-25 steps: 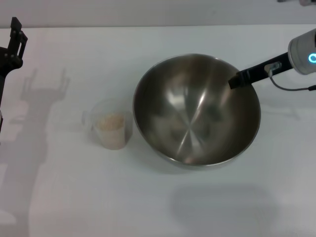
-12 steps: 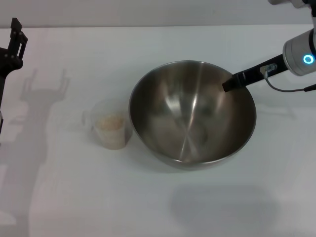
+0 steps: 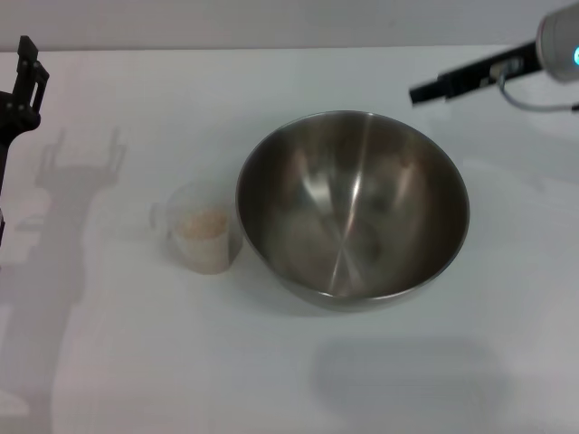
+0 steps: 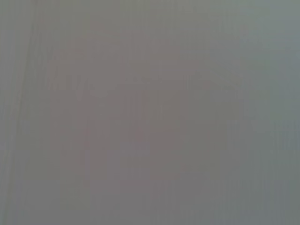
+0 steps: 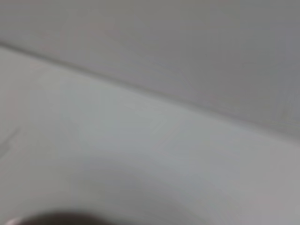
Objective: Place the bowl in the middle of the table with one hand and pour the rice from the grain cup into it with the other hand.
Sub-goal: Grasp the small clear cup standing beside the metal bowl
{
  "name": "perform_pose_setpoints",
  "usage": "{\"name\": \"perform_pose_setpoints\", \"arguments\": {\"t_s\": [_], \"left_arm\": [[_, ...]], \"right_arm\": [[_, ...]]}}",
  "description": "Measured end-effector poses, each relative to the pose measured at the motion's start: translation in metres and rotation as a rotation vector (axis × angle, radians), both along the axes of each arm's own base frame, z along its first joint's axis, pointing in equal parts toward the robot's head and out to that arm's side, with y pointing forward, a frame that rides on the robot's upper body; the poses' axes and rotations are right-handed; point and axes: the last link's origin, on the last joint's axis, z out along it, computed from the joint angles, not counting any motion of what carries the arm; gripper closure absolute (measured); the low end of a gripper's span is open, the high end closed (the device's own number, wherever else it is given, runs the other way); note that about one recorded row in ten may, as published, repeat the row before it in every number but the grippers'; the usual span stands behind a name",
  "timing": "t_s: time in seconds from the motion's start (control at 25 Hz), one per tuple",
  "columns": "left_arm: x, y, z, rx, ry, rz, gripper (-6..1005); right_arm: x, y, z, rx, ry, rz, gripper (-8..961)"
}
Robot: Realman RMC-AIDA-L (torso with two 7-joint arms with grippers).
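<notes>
- Nearest you on the white worktop (image 3: 271, 371) stand the two task items: the bowl (image 3: 353, 206) sits upright about mid-worktop, shiny inside and with nothing in it.
- Just to its left you see the grain cup (image 3: 203, 228), upright, very close to the bowl's side, with the rice (image 3: 203, 223) filling its lower part.
- Farther back on the left edge, the left gripper (image 3: 29, 56) hangs above the worktop, well apart from the cup; its fingers stand parted, holding nothing.
- Farthest, at the upper right, the right gripper (image 3: 422, 91) hovers beyond the bowl's far rim, clear of it; you cannot tell how its fingers stand.
</notes>
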Motion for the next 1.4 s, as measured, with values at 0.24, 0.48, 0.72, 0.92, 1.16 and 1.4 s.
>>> {"name": "perform_pose_setpoints", "arguments": {"t_s": [0.24,0.48,0.72,0.92,1.16,1.4], "left_arm": [[-0.001,0.000,0.001,0.002,0.001,0.001,329],[0.000,0.000,0.001,0.003,0.002,-0.002,332],[0.001,-0.001,0.001,0.006,0.002,-0.011,335],[0.001,-0.006,0.001,0.012,-0.001,-0.018,337],[-0.001,-0.022,-0.004,-0.001,0.006,-0.041,340],[-0.012,-0.059,-0.025,-0.107,0.048,-0.043,343]], "right_arm": [[-0.021,0.020,0.019,0.272,0.009,0.203,475],[-0.028,0.025,0.012,0.719,0.039,0.425,476],[-0.021,0.005,-0.006,1.108,0.010,0.501,476],[-0.003,-0.024,-0.006,1.301,0.176,0.618,475],[0.046,-0.045,0.005,1.328,0.419,0.635,475],[0.077,-0.051,0.016,1.347,0.396,0.575,476]]}}
